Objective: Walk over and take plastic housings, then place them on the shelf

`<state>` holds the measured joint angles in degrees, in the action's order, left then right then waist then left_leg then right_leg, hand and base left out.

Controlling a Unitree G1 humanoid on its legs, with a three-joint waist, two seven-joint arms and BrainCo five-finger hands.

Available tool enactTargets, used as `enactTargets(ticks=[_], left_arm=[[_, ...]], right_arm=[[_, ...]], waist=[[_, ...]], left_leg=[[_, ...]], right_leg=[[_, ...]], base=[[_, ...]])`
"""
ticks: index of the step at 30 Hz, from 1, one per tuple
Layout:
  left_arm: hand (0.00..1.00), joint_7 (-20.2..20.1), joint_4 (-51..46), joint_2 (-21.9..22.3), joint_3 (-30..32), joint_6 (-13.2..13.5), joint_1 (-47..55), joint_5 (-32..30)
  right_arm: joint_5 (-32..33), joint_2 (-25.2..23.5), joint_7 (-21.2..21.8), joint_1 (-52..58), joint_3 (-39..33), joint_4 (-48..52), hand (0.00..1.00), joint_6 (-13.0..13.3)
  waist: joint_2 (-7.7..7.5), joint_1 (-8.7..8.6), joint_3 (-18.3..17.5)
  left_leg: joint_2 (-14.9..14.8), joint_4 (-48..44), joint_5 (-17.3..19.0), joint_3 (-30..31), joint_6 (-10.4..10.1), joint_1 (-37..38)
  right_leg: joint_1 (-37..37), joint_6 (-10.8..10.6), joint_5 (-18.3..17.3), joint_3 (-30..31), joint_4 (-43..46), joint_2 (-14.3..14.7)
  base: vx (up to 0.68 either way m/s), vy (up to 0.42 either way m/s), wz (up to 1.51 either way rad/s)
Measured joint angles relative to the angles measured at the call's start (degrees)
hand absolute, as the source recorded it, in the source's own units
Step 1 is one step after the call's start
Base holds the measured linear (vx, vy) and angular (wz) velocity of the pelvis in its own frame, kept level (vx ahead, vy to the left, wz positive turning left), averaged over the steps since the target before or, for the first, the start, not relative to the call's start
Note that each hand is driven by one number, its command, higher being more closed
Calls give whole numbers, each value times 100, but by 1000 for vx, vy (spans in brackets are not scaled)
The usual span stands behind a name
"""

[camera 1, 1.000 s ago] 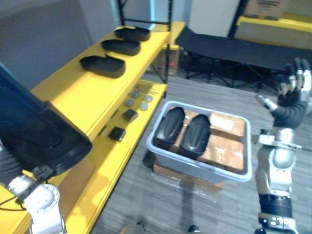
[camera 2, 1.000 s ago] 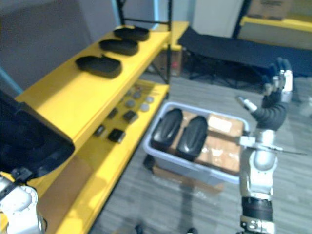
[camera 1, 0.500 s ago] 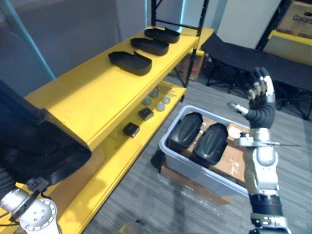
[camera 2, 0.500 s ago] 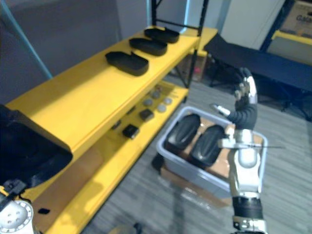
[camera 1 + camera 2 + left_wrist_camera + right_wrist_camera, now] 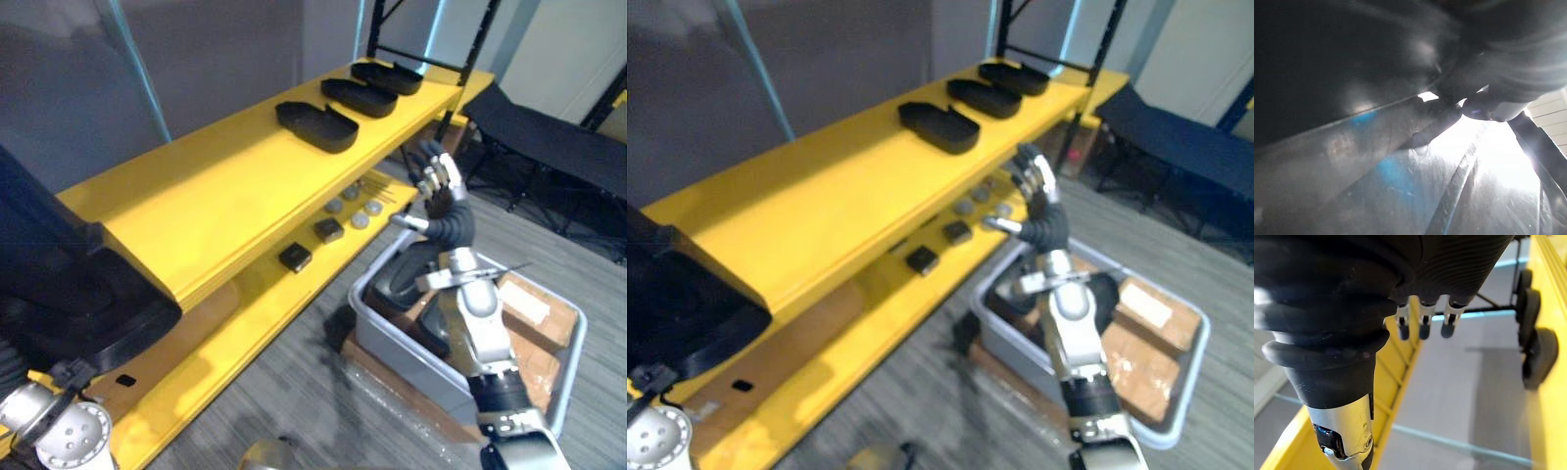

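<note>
Right eye view — right robot hand (image 5: 1036, 188) raised in open air, fingers straight and spread; holding nothing.

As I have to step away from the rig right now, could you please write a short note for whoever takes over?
Right hand: open, empty, raised over the grey bin.
Left hand: grip unreadable; a large black housing is carried at that arm, by the near end of the yellow shelf.
Done: three housings lie in a row at the top board's far end.
Left: set the carried housing on the shelf, then fetch the bin housings, which are partly hidden behind the right arm.
</note>
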<state>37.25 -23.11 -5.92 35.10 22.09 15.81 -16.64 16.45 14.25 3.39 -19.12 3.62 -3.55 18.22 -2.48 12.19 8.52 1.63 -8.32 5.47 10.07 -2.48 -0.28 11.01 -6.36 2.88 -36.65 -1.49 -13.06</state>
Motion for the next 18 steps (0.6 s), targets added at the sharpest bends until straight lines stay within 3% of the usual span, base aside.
enactTargets(ticks=[11, 18], left_arm=[[100, -87, 88, -1, -284, 29, -10, 66], [100, -831, 304, 128, -872, 35, 10, 912]], right_arm=[[-54, 5, 235, 44, -12, -185, 0, 1], [-286, 27, 269, 568, -227, -180, 0, 3]], waist=[[19, -57, 16], [48, -81, 135]], left_leg=[[-61, -139, 101, -136, -37, -72], [26, -233, 80, -66, -18, -192]], right_leg=[[-102, 2, -4, 118, 40, 34], [99, -4, -340, -273, 434, -101]], base=[[28, 19, -6], [12, 19, 37]])
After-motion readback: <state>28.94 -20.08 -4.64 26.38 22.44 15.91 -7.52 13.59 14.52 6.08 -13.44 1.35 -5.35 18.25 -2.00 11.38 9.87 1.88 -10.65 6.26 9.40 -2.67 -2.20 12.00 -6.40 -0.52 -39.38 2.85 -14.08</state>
